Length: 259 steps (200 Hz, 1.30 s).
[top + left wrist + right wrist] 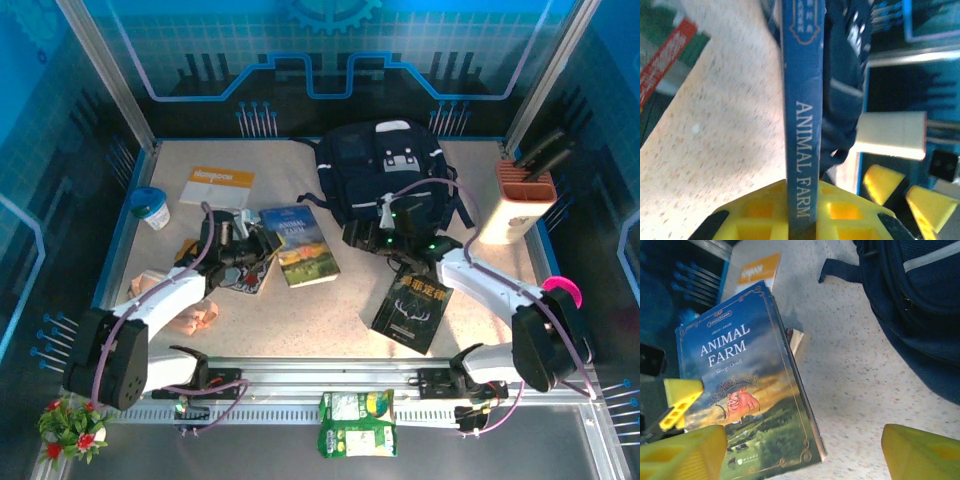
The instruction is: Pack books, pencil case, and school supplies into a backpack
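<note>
The blue-green Animal Farm paperback (745, 390) lies left of centre on the speckled table (340, 320), just in front of and to the left of the backpack. The left gripper (801, 215) has its yellow fingers (757, 215) closed narrowly on the spine edge, one on each side of the lettering. That grip on the thin edge looks meant to tip the flat book up off the surface so it can be carried. In the right wrist view its far side does seem raised, with a shadow beneath. The right gripper (800, 455) hovers beside the book's other long edge with its jaws spread wide and nothing between them, probably ready to steady or take over the book. A grey-covered paperback (247, 280) sits partly under the left gripper and touches the held book. A black paperback with a pale antlered figure (412, 312) lies well apart, in front of the right arm. That makes three books, all outside the bag. The one large navy fabric backpack with a pale stripe (385, 170) rests at the back of the table, and I cannot tell whether its main opening is unzipped. Further out are one orange-and-white booklet (217, 185), one small cup with a blue lid (150, 208) and one white-and-orange holder with dark handles (520, 205).
</note>
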### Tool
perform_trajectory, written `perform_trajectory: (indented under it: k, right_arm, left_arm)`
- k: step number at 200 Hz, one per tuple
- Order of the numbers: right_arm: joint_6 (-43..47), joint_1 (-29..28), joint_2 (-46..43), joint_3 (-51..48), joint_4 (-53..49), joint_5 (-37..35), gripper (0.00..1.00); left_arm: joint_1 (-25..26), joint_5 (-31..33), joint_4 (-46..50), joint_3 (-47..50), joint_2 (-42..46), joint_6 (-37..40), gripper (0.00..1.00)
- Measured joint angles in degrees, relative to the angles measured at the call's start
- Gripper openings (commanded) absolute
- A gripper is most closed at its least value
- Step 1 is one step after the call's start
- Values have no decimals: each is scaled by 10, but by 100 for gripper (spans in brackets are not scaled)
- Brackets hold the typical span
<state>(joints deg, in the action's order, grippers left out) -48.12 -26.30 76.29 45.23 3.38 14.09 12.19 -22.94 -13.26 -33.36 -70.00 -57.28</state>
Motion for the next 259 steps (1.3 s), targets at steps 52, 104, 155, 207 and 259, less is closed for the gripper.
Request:
perform_trajectory:
  k: [52,104,155,207,259]
  right_arm:
    - [-193,5,59,-28,192,67,97]
    - [-371,-25,197,2,401,88,96]
    - [-438,-40,239,35,503,89,79]
    - [-434,-40,240,35,522,77,45]
    - [-372,-36,211,39,485,73,7]
  left_arm:
    - [3,59,-143,-26,-23,-117,7]
    - [28,102,-255,-61,-102,-185,7]
    - [38,107,-283,-81,-133,-211,7]
    - [38,107,-291,-84,-133,-216,7]
    - [38,108,-272,-81,-131,-204,42]
